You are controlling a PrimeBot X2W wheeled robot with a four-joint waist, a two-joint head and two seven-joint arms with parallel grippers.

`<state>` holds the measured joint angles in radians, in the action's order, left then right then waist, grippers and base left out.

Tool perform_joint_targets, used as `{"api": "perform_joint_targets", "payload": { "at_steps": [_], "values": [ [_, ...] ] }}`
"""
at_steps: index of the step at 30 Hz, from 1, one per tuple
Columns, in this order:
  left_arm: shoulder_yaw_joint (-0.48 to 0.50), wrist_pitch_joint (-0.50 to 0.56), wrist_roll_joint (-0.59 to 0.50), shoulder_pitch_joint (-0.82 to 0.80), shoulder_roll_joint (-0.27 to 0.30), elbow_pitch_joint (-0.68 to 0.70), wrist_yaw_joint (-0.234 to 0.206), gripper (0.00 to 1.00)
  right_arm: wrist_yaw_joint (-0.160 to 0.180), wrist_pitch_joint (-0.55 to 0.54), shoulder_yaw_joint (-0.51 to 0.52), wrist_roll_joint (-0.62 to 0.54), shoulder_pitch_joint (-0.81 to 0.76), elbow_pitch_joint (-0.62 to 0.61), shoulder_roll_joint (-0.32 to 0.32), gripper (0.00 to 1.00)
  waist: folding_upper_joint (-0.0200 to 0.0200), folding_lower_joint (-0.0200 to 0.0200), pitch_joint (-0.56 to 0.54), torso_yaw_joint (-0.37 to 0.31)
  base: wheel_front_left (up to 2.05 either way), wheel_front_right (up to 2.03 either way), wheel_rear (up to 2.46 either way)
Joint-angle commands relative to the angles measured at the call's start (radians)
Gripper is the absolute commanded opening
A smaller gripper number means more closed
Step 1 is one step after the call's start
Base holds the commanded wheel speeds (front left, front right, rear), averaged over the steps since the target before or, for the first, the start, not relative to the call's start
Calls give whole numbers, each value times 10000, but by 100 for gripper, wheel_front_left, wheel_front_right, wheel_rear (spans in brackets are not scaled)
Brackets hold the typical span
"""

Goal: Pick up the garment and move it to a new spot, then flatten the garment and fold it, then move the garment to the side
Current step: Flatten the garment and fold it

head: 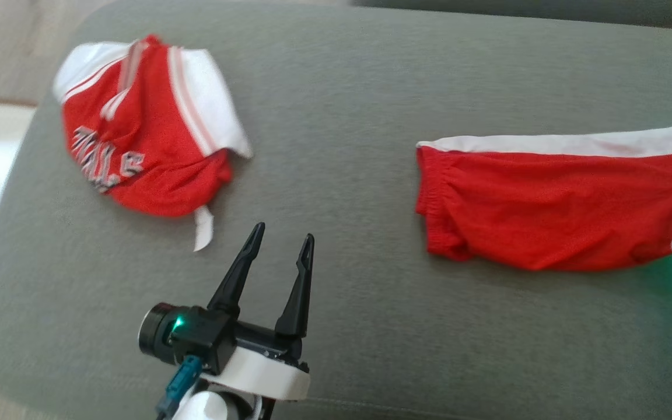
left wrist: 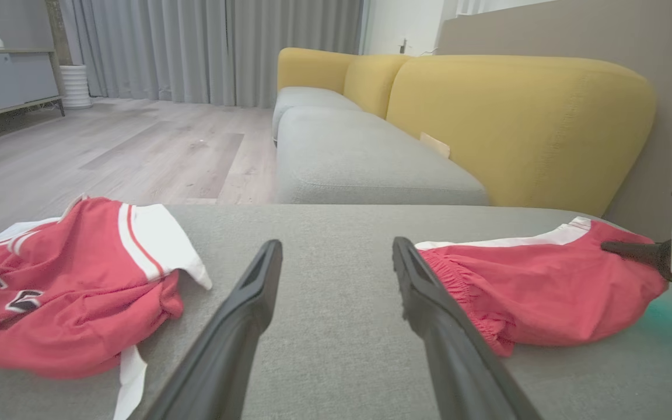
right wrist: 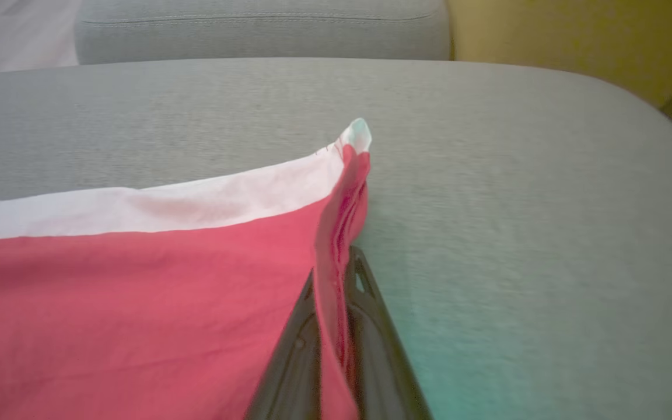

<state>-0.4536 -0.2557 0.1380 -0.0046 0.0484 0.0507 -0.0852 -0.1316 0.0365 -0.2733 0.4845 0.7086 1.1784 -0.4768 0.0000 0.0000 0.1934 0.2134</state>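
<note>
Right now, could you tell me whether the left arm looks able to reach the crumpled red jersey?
Probably yes: the open left claw is close beside the jersey, with only bare grey cushion between them and nothing in the way.

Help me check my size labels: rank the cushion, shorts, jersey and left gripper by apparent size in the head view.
1. cushion
2. shorts, partly cut off at the frame edge
3. jersey, close to the shorts, so that order is unsure
4. left gripper, enlarged by nearness to the camera
</note>
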Motion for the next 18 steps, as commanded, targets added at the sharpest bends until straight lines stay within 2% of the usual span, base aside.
{"api": "perform_joint_targets", "payload": {
  "at_steps": [1,6,9,14,18],
  "values": [
    [317,-61,-91,-137,18,267,44,100,9,190,-193,-114,98,-188,-367,0,0,0,-241,-583,0,0,0],
    [286,-61,-112,-176,18,226,123,100,9,331,-381,-542,325,-224,-763,0,0,0,-287,-1058,0,0,0],
    [240,-61,-115,-217,18,158,146,100,9,488,-427,-784,562,-302,-752,0,0,0,-325,-1203,0,0,0],
    [95,-61,-72,-373,18,71,107,100,9,779,-506,-1211,950,-614,-384,0,0,0,-426,-1225,0,0,0],
    [-19,-61,40,-356,18,-24,19,100,9,1063,-334,-1127,860,-1167,409,0,0,0,-687,-972,0,0,0]
  ]
}}
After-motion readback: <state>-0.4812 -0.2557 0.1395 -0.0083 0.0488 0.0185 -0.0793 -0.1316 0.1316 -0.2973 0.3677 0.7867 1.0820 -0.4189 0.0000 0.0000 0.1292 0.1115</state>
